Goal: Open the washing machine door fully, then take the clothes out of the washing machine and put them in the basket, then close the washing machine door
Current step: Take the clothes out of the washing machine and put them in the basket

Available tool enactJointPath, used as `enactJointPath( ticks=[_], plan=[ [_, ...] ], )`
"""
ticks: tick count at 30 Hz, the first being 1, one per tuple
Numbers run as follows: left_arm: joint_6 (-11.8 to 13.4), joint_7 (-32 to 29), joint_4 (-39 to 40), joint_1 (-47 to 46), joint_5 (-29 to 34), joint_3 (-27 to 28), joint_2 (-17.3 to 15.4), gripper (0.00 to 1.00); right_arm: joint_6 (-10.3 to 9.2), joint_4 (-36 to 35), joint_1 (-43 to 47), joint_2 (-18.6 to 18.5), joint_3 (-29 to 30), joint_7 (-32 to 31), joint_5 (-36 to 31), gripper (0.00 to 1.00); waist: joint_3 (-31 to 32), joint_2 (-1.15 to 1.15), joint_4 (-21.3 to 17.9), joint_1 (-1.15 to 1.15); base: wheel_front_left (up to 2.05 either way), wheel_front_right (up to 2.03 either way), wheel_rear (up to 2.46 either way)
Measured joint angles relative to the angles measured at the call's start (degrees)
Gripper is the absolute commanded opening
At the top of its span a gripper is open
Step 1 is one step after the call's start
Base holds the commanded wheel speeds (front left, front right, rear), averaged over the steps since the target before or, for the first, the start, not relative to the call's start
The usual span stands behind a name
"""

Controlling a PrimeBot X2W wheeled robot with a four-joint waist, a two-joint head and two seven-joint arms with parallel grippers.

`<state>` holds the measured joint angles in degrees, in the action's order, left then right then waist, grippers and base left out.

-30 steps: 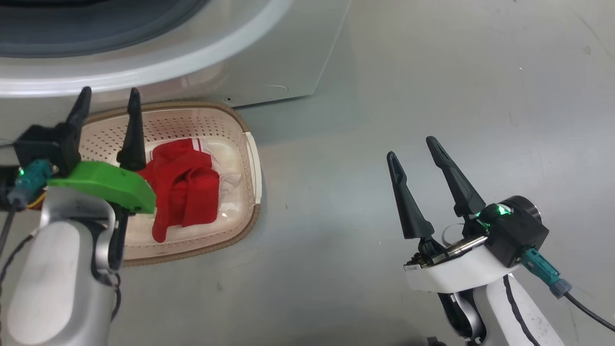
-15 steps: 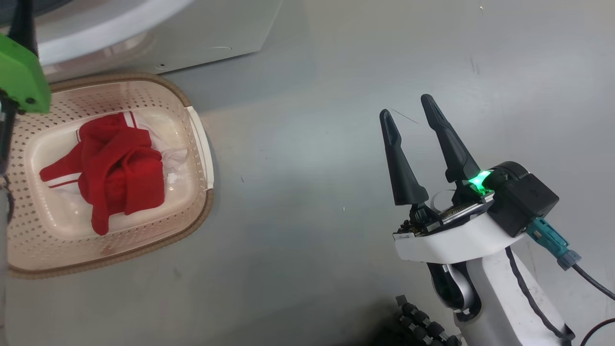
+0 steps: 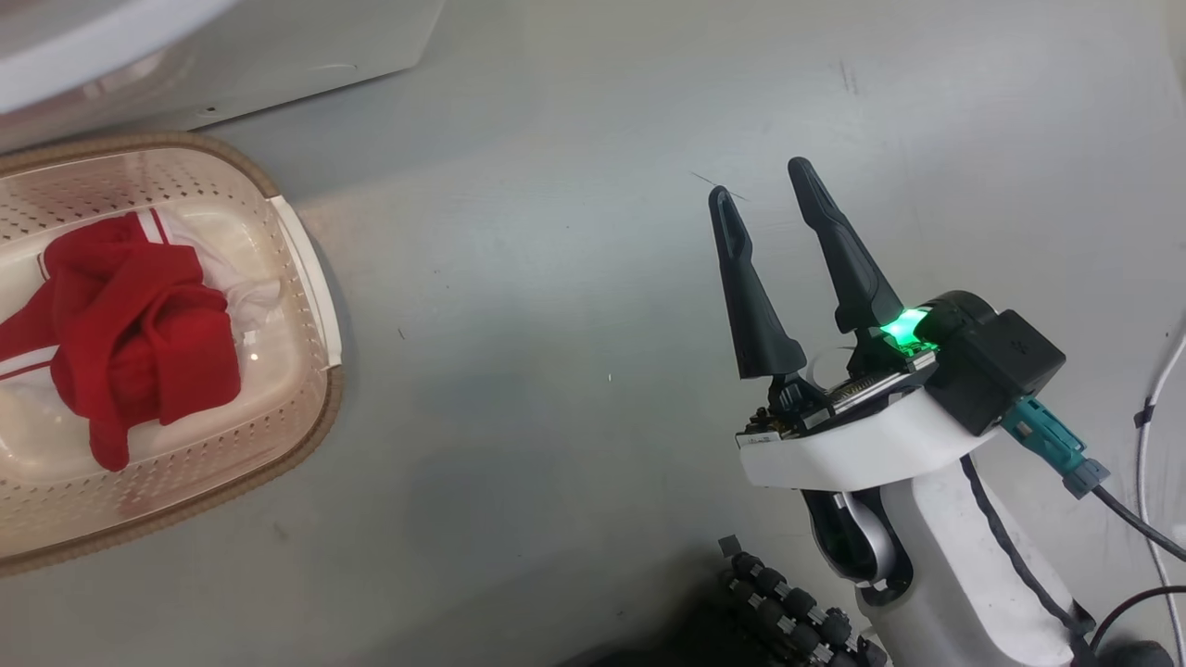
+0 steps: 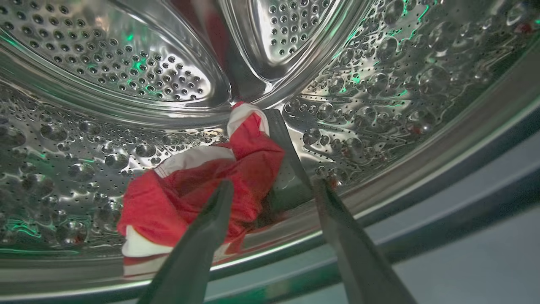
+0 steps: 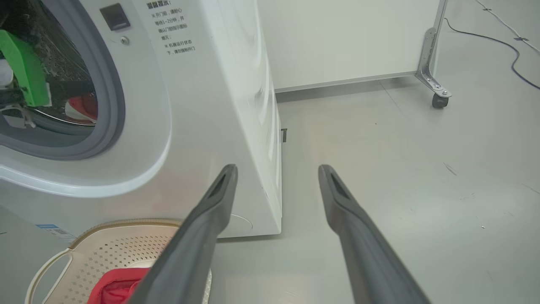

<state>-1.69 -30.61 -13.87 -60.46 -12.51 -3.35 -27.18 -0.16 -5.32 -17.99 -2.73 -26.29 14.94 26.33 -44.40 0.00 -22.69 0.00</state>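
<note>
Unloading part done: one bright red, white-striped garment (image 3: 130, 324) lies in the cream perforated plastic basket (image 3: 329, 408). A second red-and-white garment (image 4: 202, 190) lies in the white washing machine's (image 5: 211, 84) steel drum (image 4: 126, 63), with the left pincer (image 4: 272, 182) spread wide and empty just before it. The right pincer (image 3: 760, 176) is spread and empty over the floor (door-closing not yet done).

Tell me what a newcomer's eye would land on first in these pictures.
The red-and-white garment lying in the shiny steel drum, just ahead of the open left gripper. Then the red clothes heaped in the cream basket, and the open right gripper poised over grey floor.
</note>
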Motion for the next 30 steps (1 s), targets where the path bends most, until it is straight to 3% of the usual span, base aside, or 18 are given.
enactJointPath(
  ticks=[20, 29, 30],
  plan=[
    [-1.6, -12.2, -8.5, -7.3, 7.1, -2.7, -8.3, 1.00, -0.56, 0.8, -1.5, 0.1, -1.9, 0.0, 2.2, 1.00, -1.6, 0.00, -3.0, 0.00, 0.00, 0.00, 0.00],
    [-1.4, -17.5, -11.6, -8.4, 7.7, -2.7, -8.9, 1.00, -0.56, 0.9, -1.8, 0.1, -2.5, 0.0, 2.9, 1.00, -1.9, 0.00, -3.5, 0.00, 0.00, 0.00, 0.00],
    [-1.4, -18.0, -11.7, -8.6, 7.7, -2.7, -8.9, 0.87, -0.56, 0.9, -2.0, 0.1, -2.5, 0.0, 2.9, 1.00, -1.9, 0.00, -3.6, 0.00, 0.00, 0.00, 0.00]
  ],
)
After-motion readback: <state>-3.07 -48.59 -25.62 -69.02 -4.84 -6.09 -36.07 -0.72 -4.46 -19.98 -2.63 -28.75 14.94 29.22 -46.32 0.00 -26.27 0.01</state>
